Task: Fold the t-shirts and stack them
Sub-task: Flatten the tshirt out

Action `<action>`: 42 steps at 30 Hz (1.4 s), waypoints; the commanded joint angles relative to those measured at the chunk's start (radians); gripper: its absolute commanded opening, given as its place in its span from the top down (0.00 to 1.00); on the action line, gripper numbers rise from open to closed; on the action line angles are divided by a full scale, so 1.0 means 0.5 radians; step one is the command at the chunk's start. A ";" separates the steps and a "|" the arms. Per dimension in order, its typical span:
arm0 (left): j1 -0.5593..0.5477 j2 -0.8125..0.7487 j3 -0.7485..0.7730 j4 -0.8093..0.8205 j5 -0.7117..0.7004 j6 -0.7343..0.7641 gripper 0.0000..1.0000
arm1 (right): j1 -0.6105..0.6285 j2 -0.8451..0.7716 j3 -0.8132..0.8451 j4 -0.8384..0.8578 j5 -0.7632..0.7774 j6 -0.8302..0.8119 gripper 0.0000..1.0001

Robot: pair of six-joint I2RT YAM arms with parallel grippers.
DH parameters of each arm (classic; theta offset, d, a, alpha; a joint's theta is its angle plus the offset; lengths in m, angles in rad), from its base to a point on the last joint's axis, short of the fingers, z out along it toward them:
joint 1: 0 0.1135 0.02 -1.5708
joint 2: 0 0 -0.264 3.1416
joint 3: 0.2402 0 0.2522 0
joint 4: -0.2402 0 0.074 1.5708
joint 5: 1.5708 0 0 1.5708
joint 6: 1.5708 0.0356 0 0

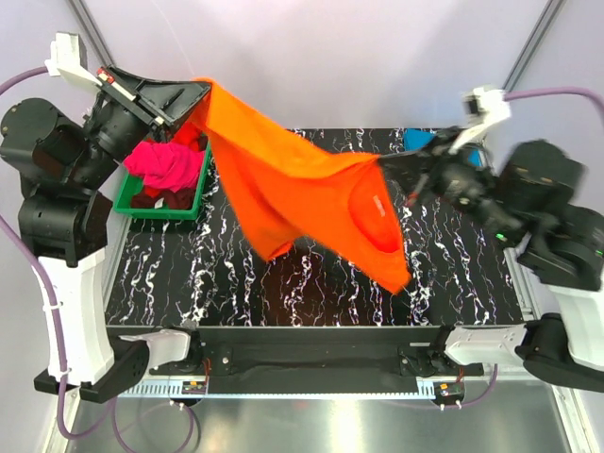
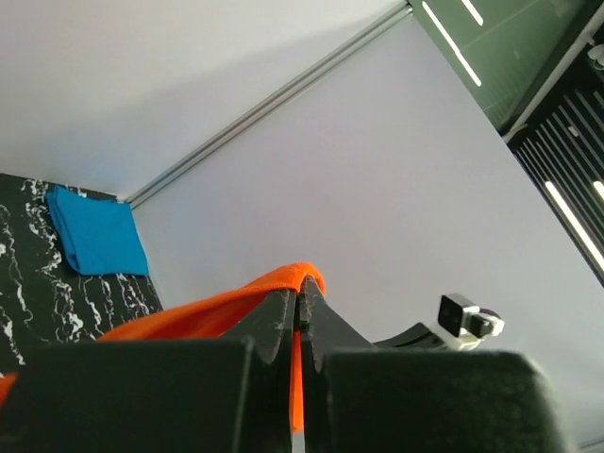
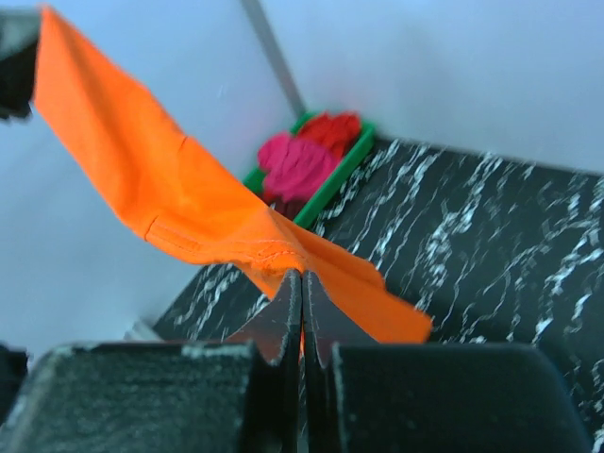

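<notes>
Orange t-shirt (image 1: pixel 302 189) stretched midair, pinched by left fingers (image 2: pixel 279 326) and right fingers (image 3: pixel 286 307) above table (image 1: pixel 189 274).

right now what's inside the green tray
A bunched magenta-pink shirt and a red shirt lie in the green tray. A dark maroon cloth shows beneath them, and the orange shirt hides the tray's far corner from above.

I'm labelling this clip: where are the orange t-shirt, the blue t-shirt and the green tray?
orange t-shirt (image 1: pixel 302 193): top view, middle of the stretched cloth.
blue t-shirt (image 2: pixel 94 236): left wrist view, centre of the folded shirt.
green tray (image 1: pixel 162 214): top view, near rim.
</notes>
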 commanded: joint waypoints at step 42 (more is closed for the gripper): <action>-0.824 1.556 -1.045 0.842 0.184 -0.063 1.00 | -0.097 -0.214 -1.791 -1.306 0.667 2.046 0.75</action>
